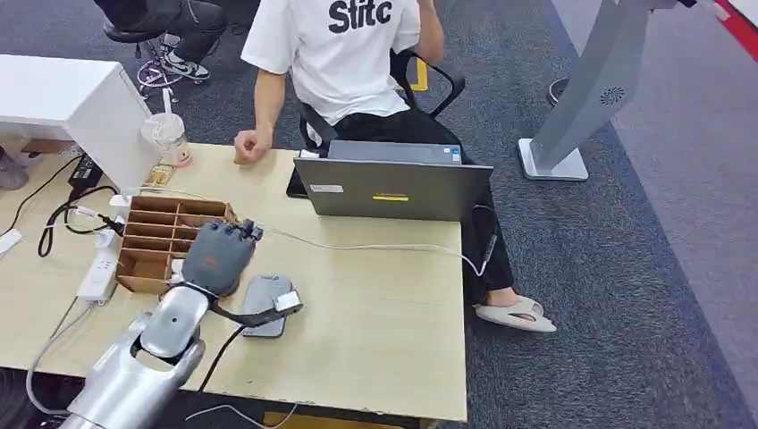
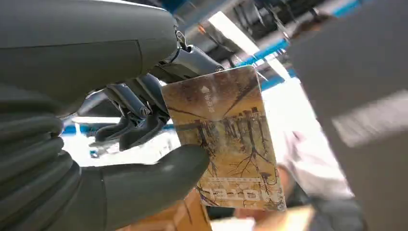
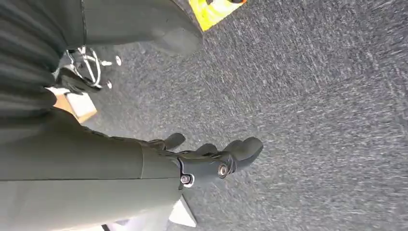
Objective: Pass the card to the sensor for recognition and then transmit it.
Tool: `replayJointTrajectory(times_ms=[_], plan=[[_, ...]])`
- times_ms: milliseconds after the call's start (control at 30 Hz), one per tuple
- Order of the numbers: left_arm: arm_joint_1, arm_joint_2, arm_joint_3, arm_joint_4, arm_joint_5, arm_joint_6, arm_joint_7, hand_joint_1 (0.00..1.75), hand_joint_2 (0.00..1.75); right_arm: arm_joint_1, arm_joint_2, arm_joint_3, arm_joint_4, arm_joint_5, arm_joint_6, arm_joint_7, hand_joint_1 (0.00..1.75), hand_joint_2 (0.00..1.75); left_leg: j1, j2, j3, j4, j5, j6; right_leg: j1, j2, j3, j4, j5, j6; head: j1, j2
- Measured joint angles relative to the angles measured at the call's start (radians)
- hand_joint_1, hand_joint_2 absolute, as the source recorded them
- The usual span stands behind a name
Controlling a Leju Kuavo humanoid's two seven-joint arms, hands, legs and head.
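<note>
The left robot hand [image 2: 120, 159] pinches the thin brown picture card [image 2: 226, 139] between thumb and fingers, just above the flat grey sensor pad [image 1: 266, 304], so I think the scan is starting and the passing on is still to do. The right robot hand [image 3: 211, 161] hangs loose with nothing in it, over grey carpet [image 3: 312, 96]. The pale wooden worktop [image 1: 375, 313] holds a brown slotted card box [image 1: 161, 237] and a grey laptop [image 1: 393, 183]
</note>
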Motion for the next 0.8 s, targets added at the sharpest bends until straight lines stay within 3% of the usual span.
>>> replayJointTrajectory(times_ms=[233,800], plan=[[0.031,-0.019,0.002,0.017,0.071,-0.108,-0.040,1.75,1.75,0.001,0.002,-0.014,0.000,0.000,0.005,-0.008,0.00,1.75,0.000,0.000,0.000,0.000,0.000,0.000,0.000,0.000,0.000,0.000,0.000,0.000,0.000,0.000],[0.056,-0.013,0.016,0.060,0.136,-0.152,-0.055,1.75,1.75,0.002,0.003,-0.028,0.000,0.008,0.006,-0.011,0.00,1.75,0.000,0.000,0.000,0.000,0.000,0.000,0.000,0.000,0.000,0.000,0.000,0.000,0.000,0.000]])
